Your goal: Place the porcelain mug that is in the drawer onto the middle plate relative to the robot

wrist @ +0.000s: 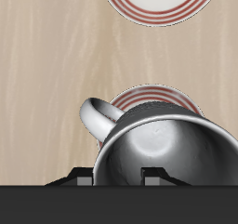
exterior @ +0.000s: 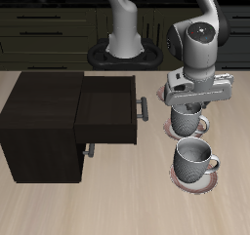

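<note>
My gripper point(exterior: 187, 104) stands right over the porcelain mug point(exterior: 186, 121), a greyish speckled mug on or just above the middle plate point(exterior: 172, 131), a white saucer with a reddish-brown rim. In the wrist view the mug point(wrist: 163, 149) fills the frame under the gripper point(wrist: 118, 179). One finger point(wrist: 153, 177) is inside the rim and the other point(wrist: 84, 178) is outside the wall, so the gripper is shut on the mug's rim. The plate's rim point(wrist: 153, 91) shows beyond the mug. The dark brown drawer point(exterior: 107, 107) is pulled open and looks empty.
A second grey mug point(exterior: 194, 157) sits on an identical saucer point(exterior: 184, 180) nearer the table's front edge. Another saucer point(wrist: 139, 5) shows in the wrist view with a dark shape cut off by the frame edge. The dark cabinet point(exterior: 39, 122) carries the drawer, whose bar handle point(exterior: 144, 107) sticks out toward the plates.
</note>
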Robot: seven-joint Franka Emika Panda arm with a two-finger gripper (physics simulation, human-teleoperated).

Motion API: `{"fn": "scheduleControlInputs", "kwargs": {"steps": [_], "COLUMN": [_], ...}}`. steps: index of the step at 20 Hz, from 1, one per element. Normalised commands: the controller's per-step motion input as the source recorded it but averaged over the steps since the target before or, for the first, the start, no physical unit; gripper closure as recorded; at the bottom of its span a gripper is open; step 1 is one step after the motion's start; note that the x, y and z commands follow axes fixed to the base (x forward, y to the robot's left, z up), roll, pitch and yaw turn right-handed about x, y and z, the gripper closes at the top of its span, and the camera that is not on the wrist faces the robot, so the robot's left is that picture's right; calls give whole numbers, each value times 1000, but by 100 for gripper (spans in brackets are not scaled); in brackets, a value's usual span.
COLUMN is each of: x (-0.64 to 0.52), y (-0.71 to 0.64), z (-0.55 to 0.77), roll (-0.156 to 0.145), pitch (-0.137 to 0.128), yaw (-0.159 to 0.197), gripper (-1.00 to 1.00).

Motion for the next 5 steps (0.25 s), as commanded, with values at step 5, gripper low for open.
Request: {"fn": "scheduleControlInputs", "kwargs": {"steps": [5], "x": [2], "y": [-101], "z": [182], "roll": [-15], "pitch": [-19], "yaw": [1], "gripper": [-100]}}
